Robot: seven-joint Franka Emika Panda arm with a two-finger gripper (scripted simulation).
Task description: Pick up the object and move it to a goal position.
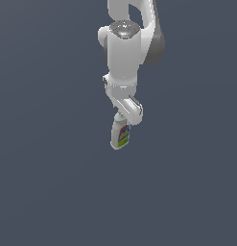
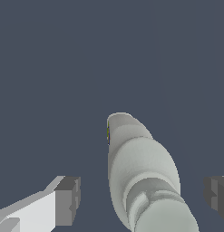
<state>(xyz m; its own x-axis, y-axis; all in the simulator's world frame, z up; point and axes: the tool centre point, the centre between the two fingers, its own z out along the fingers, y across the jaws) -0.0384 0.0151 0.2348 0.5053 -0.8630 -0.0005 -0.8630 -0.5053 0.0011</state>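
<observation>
The white cleanser bottle [image 1: 121, 135] stands just below my gripper [image 1: 123, 116] in the exterior view, its red, blue, yellow and green label facing the camera. In the wrist view the bottle [image 2: 140, 167] runs away from the camera, with its capped neck nearest the lens. My gripper [image 2: 143, 200] is open and straddles the neck end. One dark pad [image 2: 68, 201] and the other pad [image 2: 216, 199] each stand apart from the bottle, with a visible gap on both sides. The hand hides the bottle's cap in the exterior view.
The plain dark grey floor [image 1: 48, 192] surrounds the bottle on all sides. The white arm [image 1: 124, 53] rises straight above the gripper. No goal marker shows in either view.
</observation>
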